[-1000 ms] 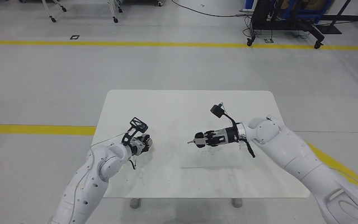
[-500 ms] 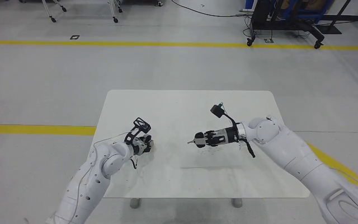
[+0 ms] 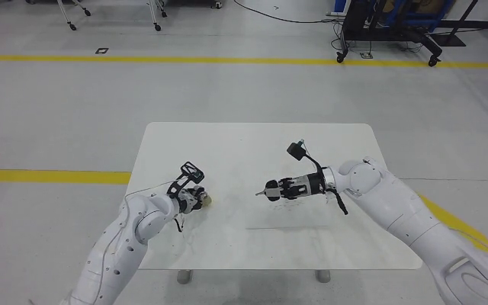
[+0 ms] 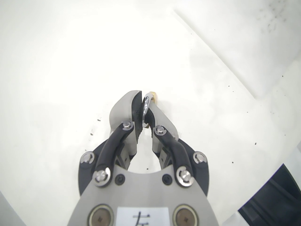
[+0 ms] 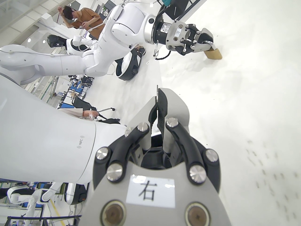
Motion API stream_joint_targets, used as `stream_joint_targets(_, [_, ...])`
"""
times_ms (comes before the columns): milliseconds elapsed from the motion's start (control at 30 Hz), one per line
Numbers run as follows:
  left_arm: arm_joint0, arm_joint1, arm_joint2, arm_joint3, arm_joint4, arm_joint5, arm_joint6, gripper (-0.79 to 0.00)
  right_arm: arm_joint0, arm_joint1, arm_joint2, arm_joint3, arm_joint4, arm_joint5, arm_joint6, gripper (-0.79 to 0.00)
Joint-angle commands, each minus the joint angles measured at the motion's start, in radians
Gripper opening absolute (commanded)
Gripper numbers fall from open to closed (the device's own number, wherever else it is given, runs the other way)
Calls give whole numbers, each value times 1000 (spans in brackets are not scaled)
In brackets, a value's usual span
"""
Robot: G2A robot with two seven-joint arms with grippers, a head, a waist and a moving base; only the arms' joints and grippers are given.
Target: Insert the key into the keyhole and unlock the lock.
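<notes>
My left gripper (image 4: pixel 143 95) is shut on the silver shackle (image 4: pixel 145 105) of a brass padlock (image 5: pixel 213 54). The lock's body hangs below the fingers, at or just above the white table (image 3: pixel 305 145); whether it touches I cannot tell. In the top view this gripper (image 3: pixel 200 198) is at the table's left side with the padlock (image 3: pixel 206 201) at its tip. My right gripper (image 5: pixel 158 94) is shut on a thin metal key (image 5: pixel 156 96), whose blade sticks out past the fingertips. In the top view it (image 3: pixel 268 191) hovers mid-table and points left toward the lock, a good gap away.
Both arms reach in over the table's edges, near its front corners. A darker, speckled patch of table (image 4: pixel 258 36) lies beyond the left gripper. Bare tabletop lies between the two grippers.
The left arm has shifted a little to the right, bringing the padlock closer to the key. The right arm has kept still with the key.
</notes>
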Motion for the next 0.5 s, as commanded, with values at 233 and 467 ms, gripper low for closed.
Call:
stream_joint_targets(233, [-2,-4,9,0,-6,27,58,-785,0,0,0,0,0,0,0,-785])
stream_joint_targets(467, [6,-5,7,-18,4,39,103,-785,0,0,0,0,0,0,0,-785])
